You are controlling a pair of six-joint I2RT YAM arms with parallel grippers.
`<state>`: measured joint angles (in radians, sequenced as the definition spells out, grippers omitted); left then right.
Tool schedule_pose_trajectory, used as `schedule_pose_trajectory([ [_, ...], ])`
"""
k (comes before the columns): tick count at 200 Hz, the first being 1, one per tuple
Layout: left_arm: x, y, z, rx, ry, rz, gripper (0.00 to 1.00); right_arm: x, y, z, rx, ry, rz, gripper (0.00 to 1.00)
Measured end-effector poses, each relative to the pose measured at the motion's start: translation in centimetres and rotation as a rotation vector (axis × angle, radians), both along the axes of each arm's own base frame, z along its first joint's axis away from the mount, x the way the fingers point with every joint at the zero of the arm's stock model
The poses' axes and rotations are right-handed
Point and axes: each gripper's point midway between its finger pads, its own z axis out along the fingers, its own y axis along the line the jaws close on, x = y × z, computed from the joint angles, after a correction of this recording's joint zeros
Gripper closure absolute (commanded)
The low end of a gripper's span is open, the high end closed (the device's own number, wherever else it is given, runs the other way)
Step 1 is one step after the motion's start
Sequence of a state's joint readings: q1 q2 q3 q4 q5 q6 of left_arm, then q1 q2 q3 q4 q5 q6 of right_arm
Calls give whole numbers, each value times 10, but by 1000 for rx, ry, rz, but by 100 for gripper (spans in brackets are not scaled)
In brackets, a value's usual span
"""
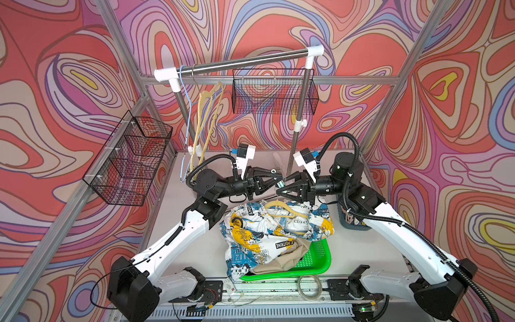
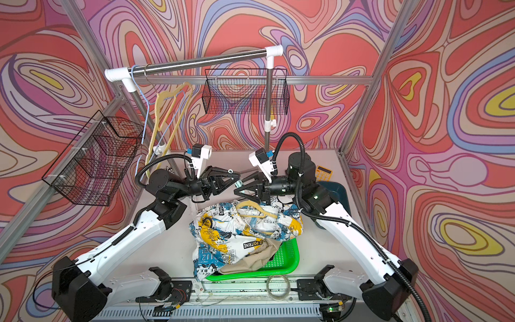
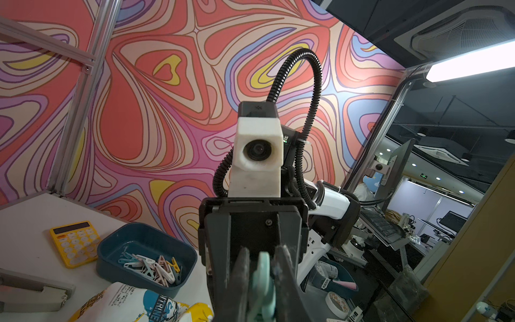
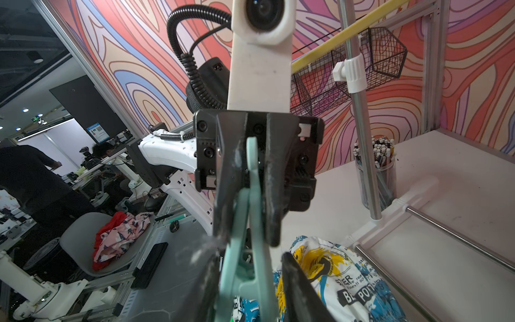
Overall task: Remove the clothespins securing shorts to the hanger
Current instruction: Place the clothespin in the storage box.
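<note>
a: where's the pin right now?
b: one mint clothespin (image 4: 252,172) hangs in the air between the two tools, above the printed shorts (image 1: 250,231) and clear of the cloth. the left gripper (image 1: 279,179) is clamped narrow on its flat sides.
a: and the right gripper (image 1: 282,186)?
b: its jaws straddle the other end of the same pin. in the right wrist view one finger (image 4: 301,287) shows a sliver of gap beside the plastic, so i can't tell whether it's pinching or only framing it.
a: how will it handle?
b: my guess is featherlight, stiff, smooth plastic with a spring, so it can pivot or squirt out of the pads. it's best held across the two flat faces near the middle. a squeeze on the tail ends only opens its mouth.
a: where would it go?
b: likely the blue bin (image 3: 107,267) near the shorts, which holds other pins (image 3: 156,269). the beige hanger (image 1: 287,213) lies on top of the shorts, and i can't make out any pins on it.
</note>
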<state>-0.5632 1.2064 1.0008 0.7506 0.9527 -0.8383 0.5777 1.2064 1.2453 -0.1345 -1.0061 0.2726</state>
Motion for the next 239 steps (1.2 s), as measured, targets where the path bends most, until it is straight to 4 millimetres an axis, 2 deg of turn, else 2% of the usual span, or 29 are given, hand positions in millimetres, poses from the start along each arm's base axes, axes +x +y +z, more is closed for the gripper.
schedule_pose_trajectory([
  [52,1,-1,-2,10,-3,5,100,1,0,0,-2,0,-7,70],
  [79,1,-1,-4,14,-1,7,100,0,-1,-1,-6,-1,-11,81],
  [155,-1,0,-6,32,-2,7,83,0,-1,-3,-14,13,-12,100],
  [239,-8,2,-2,34,-27,1,65,-1,1,-1,-14,18,-6,100],
])
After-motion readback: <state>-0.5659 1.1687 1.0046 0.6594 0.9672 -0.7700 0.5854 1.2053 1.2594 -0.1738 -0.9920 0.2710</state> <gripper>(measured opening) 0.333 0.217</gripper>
